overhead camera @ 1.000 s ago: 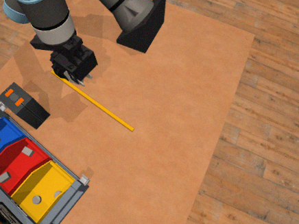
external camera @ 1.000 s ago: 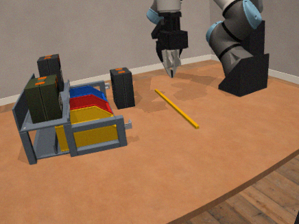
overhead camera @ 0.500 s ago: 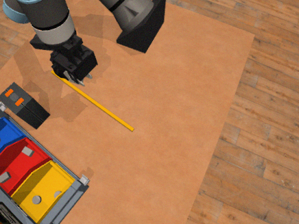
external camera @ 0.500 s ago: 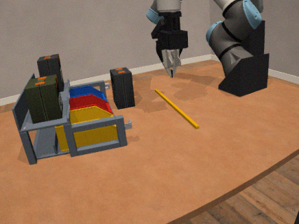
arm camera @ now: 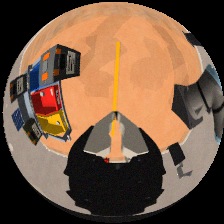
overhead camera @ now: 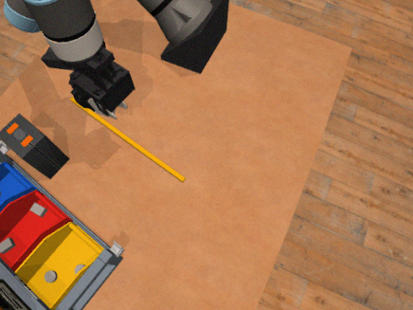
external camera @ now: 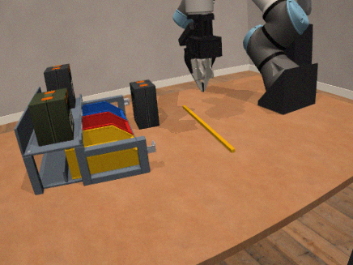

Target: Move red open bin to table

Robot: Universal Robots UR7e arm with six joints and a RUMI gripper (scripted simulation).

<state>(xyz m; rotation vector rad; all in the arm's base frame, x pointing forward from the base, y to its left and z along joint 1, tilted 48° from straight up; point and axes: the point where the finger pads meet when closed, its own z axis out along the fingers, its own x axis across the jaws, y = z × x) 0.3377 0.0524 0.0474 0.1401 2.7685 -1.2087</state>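
The red open bin (overhead camera: 26, 225) sits in the grey shelf (external camera: 81, 151) between a blue bin (overhead camera: 11, 183) and a yellow bin (overhead camera: 59, 263), with grey parts inside it. It also shows in the exterior view (external camera: 106, 121) and in the wrist view (arm camera: 46, 101). My gripper (external camera: 202, 83) is shut with nothing between its fingers. It hangs above the table over the far end of a yellow stick (external camera: 208, 128), well right of the shelf. In the top view the gripper (overhead camera: 106, 108) is above the stick's end (overhead camera: 128, 139).
A black box (external camera: 144, 104) stands on the table beside the shelf. A dark green box (external camera: 49, 116) and another black box (external camera: 58, 79) sit on the shelf top. The robot base (external camera: 289, 87) stands at the back right.
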